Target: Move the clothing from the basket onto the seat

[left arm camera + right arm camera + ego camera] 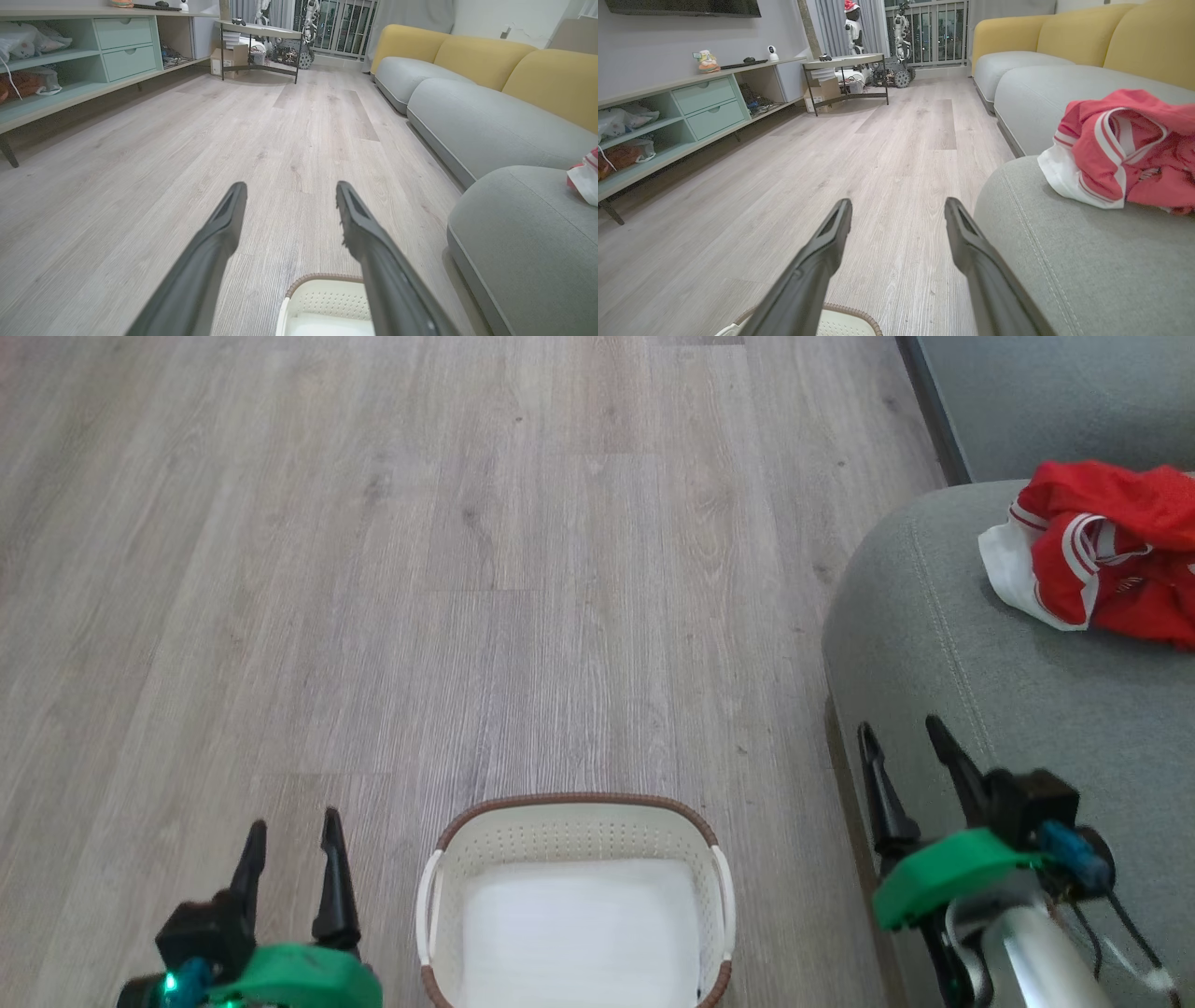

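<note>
The red clothing point(1111, 551) with white trim lies crumpled on the grey-green seat point(990, 653) at the right; it is also in the right wrist view point(1125, 149), and its edge point(586, 179) shows in the left wrist view. The white basket point(574, 831) with a brown rim stands on the floor at the bottom centre, holding only its white liner point(579, 933). My left gripper point(291, 826) hovers open to the basket's left, nothing between its fingers. My right gripper point(906, 733) is open and empty over the seat's front edge, well short of the clothing.
Pale wood floor point(420, 569) stretches ahead and to the left. A long low shelf unit with green drawers point(710, 105) lines the left wall. A small table point(845, 63) stands at the far end. More grey seats with yellow backs point(467, 60) run along the right.
</note>
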Robot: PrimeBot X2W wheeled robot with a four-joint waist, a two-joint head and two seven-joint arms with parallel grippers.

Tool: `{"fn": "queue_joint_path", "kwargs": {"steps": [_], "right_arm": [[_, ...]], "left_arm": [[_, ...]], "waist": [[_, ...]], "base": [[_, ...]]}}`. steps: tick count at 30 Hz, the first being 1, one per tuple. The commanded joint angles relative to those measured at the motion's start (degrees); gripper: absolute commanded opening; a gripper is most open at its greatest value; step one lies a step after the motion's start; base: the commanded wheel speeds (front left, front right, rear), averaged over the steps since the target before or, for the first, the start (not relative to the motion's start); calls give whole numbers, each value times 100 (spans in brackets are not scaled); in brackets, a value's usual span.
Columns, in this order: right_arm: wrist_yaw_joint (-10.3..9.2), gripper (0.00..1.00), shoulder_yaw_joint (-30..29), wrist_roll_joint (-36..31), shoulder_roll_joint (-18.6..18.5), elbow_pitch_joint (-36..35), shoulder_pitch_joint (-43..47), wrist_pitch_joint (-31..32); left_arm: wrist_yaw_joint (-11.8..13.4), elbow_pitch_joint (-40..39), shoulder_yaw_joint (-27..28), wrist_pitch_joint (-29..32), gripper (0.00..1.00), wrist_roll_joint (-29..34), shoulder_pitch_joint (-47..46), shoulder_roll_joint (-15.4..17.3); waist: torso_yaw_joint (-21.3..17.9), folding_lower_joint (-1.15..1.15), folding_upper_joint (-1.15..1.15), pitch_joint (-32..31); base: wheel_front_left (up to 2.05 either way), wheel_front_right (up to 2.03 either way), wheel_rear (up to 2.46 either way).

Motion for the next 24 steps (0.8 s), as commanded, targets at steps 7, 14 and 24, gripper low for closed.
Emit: {"fn": "queue_joint_path", "kwargs": {"steps": [7, 14, 24], "right_arm": [[-2, 100, 253, 163, 36, -656, 359, -52], [-2, 100, 306, 145, 36, -795, 476, -8], [-2, 100, 279, 146, 36, -787, 522, 2]], "left_arm": [[-147, -172, 417, -54, 100, 120, 55, -77], [-253, -120, 552, -54, 100, 172, 106, -137], [-386, -33, 614, -54, 100, 323, 64, -213]], "waist": [[-64, 0, 0, -39], [-93, 0, 0, -50], [-41, 0, 0, -62]], "base": [[0, 0, 0], [0, 0, 0], [0, 0, 0]]}}
